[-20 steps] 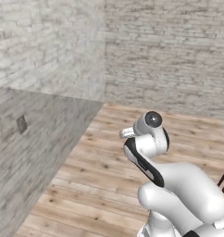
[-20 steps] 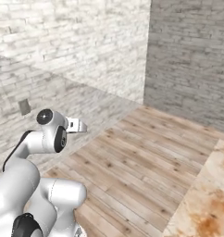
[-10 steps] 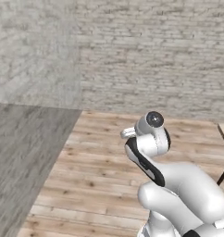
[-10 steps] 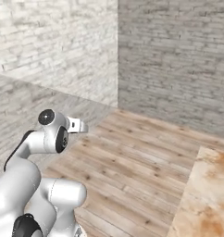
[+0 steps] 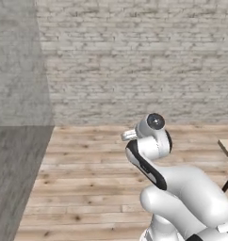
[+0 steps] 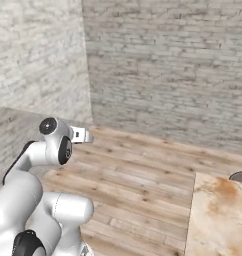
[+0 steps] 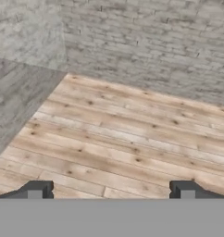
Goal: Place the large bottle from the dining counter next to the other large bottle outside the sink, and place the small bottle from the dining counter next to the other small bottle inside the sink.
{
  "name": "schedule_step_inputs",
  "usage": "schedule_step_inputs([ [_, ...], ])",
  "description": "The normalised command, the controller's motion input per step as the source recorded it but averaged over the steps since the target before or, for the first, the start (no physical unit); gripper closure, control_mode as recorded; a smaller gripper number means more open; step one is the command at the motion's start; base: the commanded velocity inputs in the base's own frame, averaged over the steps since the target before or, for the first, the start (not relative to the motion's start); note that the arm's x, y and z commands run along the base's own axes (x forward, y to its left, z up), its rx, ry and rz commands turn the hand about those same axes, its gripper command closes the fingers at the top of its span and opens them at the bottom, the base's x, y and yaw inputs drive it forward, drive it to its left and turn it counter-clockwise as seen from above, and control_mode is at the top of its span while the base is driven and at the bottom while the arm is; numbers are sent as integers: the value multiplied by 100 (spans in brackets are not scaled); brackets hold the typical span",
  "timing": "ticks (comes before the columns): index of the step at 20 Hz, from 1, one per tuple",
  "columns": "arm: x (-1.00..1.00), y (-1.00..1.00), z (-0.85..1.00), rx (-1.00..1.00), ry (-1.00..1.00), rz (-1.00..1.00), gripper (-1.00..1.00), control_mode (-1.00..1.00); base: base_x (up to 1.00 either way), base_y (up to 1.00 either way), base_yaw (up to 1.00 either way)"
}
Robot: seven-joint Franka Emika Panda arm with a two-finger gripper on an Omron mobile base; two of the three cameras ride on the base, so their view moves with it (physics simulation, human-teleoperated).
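Observation:
My gripper [image 7: 111,192] is open, its two dark fingertips [image 7: 37,190] far apart with nothing between them, and it looks over bare wooden floor toward a brick wall. The white arm is folded up close over the base in both base views. A corner of the dining counter [image 6: 213,220], beige marble with orange veins, shows at the lower right of the right base view. The bottles and the sink are out of view.
Grey brick walls [image 5: 134,61] meet at a corner [image 6: 85,60] ahead, with plank floor [image 6: 143,165] in front of them. A dark rounded edge [image 6: 240,176] sits at the counter's far side. A pale corner on a dark strut [image 5: 227,147] shows at the right edge.
The whole scene has slid left in both base views, so the base has turned right. More of the counter corner has come in. The arm keeps its folded pose and the gripper stays open.

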Motion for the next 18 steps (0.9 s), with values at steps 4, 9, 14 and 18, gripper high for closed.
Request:
schedule_step_inputs([
  [4, 0, 0, 0, 0, 0, 0, -100, 100, 69, 0, -45],
  [9, 0, 0, 0, 0, 0, 0, -100, 100, 70, 4, -46],
  [14, 0, 0, 0, 0, 0, 0, -100, 100, 66, 12, -45],
  [18, 0, 0, 0, 0, 0, 0, -100, 100, 63, 16, -45],
])
